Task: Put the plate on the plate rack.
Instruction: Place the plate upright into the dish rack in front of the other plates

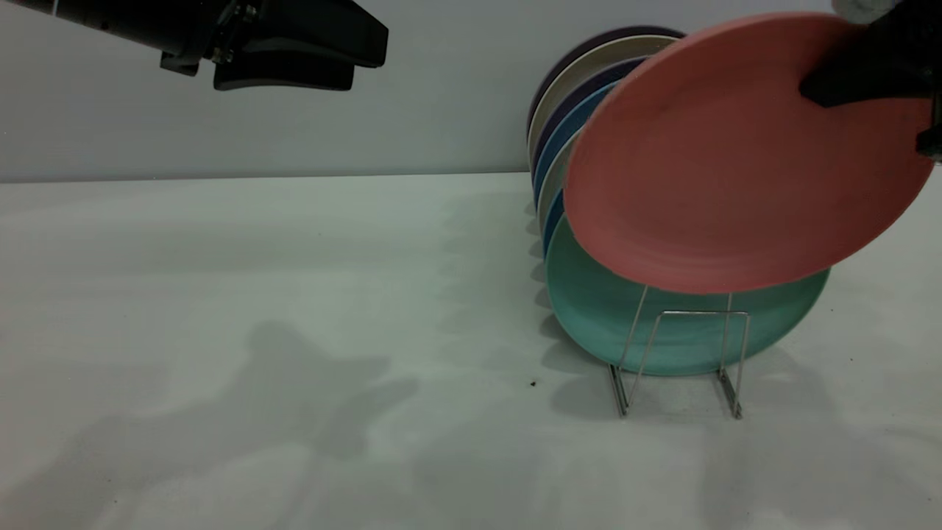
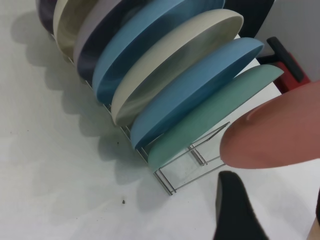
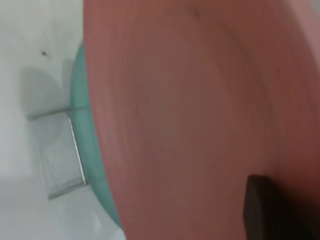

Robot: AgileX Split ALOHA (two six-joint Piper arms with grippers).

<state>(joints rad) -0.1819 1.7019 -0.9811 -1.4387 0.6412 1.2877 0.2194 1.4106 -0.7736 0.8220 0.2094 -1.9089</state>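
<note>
Pale table (image 1: 294,294) below; my right jaws (image 1: 868,66) pinch the stiff, probably slippery plate (image 1: 721,162) by its rim above the rack (image 1: 681,361); left jaws (image 1: 294,62) are open, idle.

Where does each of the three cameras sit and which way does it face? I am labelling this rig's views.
Exterior view: above the table, looking down at a slant, facing the arms; shows the left gripper raised, and the right gripper holding the pink plate above the plate rack.
Left wrist view: looks down on the racked plates; one black finger shows.
Right wrist view: pressed close to the pink plate; one finger shows.
All three share the pink plate, the teal plate and the rack's empty front loop.
</note>
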